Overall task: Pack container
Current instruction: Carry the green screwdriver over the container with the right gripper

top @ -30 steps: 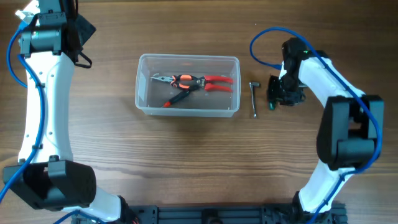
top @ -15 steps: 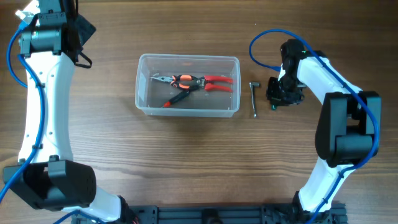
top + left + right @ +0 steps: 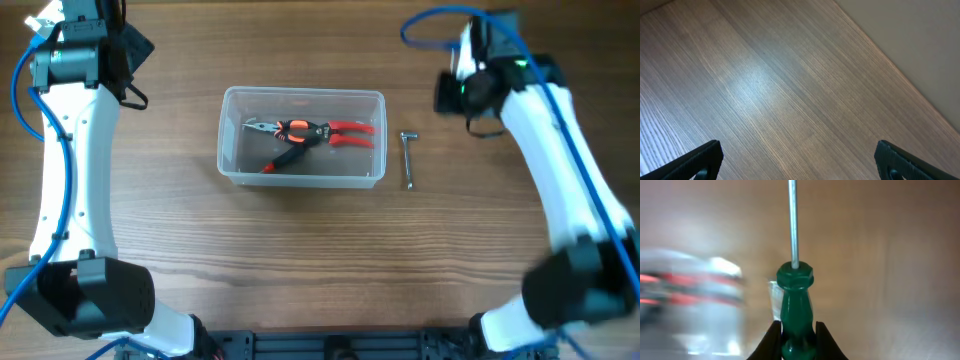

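Clear plastic container (image 3: 350, 168): mid-tabletop (image 3: 300, 260), bare wood on every side; pliers (image 3: 310, 132) inside.
L-shaped metal tool (image 3: 408, 158): just right of the container, not touching it.
Right hand (image 3: 795, 336): beyond the container's right end, pinching a green screwdriver (image 3: 795, 300), which shows only in its wrist view.
Left hand (image 3: 800, 162): far left of the container, fingers spread over bare wood.
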You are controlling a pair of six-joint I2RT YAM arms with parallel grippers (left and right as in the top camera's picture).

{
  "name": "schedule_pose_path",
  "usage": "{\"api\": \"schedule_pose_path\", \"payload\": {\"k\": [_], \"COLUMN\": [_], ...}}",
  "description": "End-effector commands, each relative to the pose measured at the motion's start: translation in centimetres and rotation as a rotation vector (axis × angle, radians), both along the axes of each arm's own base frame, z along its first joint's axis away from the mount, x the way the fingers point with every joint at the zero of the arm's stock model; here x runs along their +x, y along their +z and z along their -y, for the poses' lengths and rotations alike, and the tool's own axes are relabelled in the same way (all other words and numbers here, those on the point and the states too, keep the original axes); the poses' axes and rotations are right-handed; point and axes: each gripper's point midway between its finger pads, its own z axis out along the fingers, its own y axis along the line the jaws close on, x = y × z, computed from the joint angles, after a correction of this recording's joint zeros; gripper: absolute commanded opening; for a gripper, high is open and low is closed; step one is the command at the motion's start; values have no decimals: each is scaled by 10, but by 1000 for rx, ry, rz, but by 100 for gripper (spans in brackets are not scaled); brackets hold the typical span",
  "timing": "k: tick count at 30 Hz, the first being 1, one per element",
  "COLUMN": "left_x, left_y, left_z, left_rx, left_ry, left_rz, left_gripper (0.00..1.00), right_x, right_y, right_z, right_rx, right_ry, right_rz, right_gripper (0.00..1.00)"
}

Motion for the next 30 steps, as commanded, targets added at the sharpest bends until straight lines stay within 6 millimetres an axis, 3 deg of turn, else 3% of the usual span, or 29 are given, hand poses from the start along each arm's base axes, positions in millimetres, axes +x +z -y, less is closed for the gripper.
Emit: {"api": "schedule_pose_path", "payload": {"k": [1,4,9,12,18,21,25,30], "left_x": [-4,-4,-4,-4,-4,-4,-4,-4], "left_y": [12,12,12,12,12,12,12,12], "left_z": [-2,-2,-2,-2,-2,-2,-2,-2], "left_rx": [21,21,21,21,21,21,21,21], "left_ry": [-2,-2,-2,-2,-2,-2,-2,-2], "left_rz": [19,19,19,19,19,19,19,19], "left_gripper": [100,100,100,100,100,100,100,100], "right_x": [-14,-44,-70,-74,-78,-84,-84,-83], "right_y": [81,88,53,21,-62,-101,-140,-170], "right_z": [-58,-123,-176,-192,-190,-186,-185,-182], "right_rx": [-6,-55,-164,-233,-342,-335,-322,-329], "right_ry": [289,634,970,1139,1451,1517,1528,1528], "right_rz": [235,292,258,212,34,-83,-169,-236], "right_gripper": [4,4,4,4,4,4,4,4]}}
